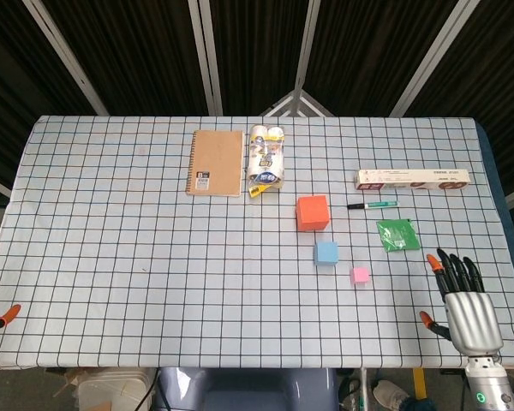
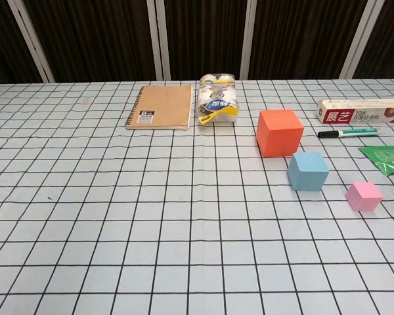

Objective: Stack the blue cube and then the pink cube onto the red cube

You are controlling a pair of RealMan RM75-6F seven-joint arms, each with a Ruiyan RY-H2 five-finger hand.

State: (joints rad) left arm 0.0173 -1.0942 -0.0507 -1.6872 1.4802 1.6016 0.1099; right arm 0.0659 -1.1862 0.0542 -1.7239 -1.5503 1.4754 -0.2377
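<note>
Three cubes lie well left of the right hand (image 1: 468, 301), untouched.

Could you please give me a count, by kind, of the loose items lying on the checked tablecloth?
Foam cubes: 3 (red cube, blue cube, pink cube)
Brown spiral notebooks: 1
Wrapped packs of rolls: 1
Long flat cardboard boxes: 1
Marker pens: 1
Green foil packets: 1
Total: 8
</note>
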